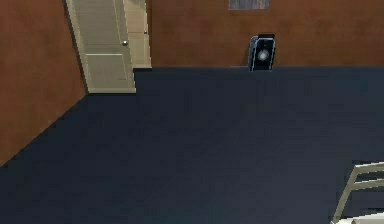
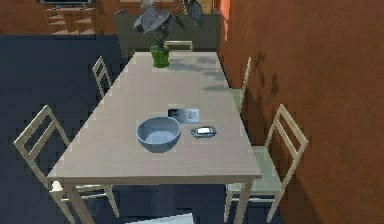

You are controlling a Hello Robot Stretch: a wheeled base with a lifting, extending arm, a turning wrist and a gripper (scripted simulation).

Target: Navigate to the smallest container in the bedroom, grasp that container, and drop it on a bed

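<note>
One blue-grey bowl (image 2: 158, 134) stands on the table (image 2: 112, 118) toward its near end, midway between the long edges. Just beside it, toward the right edge, lie a small flat dark thing (image 2: 204, 131) and a pale square thing (image 2: 184, 114). A potted plant (image 2: 158, 48) stands at the far end. Pale chairs (image 2: 283, 140) line the edges. The hand's state cannot be told.

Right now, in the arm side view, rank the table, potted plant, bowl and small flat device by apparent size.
1. table
2. potted plant, bigger-looking despite standing farther off
3. bowl
4. small flat device
</note>
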